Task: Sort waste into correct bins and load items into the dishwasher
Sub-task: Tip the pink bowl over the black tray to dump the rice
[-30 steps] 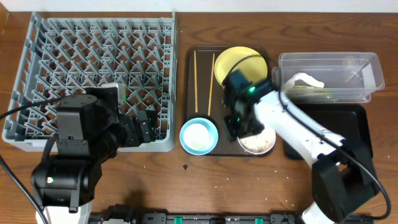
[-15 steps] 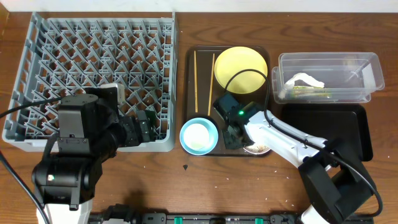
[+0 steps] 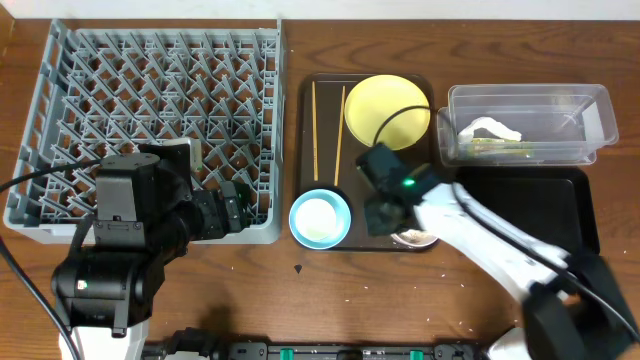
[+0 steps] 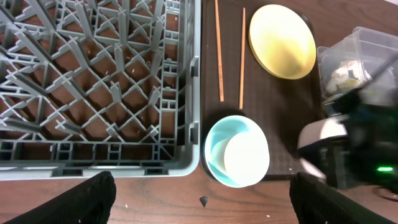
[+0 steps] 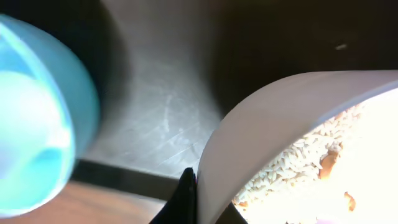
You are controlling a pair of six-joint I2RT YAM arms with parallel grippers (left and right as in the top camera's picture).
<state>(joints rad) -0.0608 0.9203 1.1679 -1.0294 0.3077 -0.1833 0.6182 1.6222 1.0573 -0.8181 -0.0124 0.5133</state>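
Observation:
My right gripper (image 5: 196,200) is shut on the left rim of the white bowl (image 5: 261,124), one finger outside the wall and one inside. Whitish rice grains (image 5: 292,165) lie in it. From overhead the right gripper (image 3: 385,215) covers most of that bowl (image 3: 418,239) on the brown tray. The light blue bowl (image 3: 320,218) with the cream cup (image 4: 245,155) inside sits just left of it. Two chopsticks (image 3: 315,130) and the yellow plate (image 3: 387,108) lie farther back. My left gripper (image 4: 202,202) hangs open over the grey dish rack (image 3: 150,110).
The clear tub (image 3: 575,110) at the back right holds the crumpled white paper (image 3: 488,129) and the wrapper (image 3: 495,148). The black tray (image 3: 530,205) lies in front of it. The dark brown serving tray (image 3: 325,165) sits between rack and bins.
My right gripper has closed on the white bowl's rim, and its arm has shifted over the bowl. The left arm has not moved.

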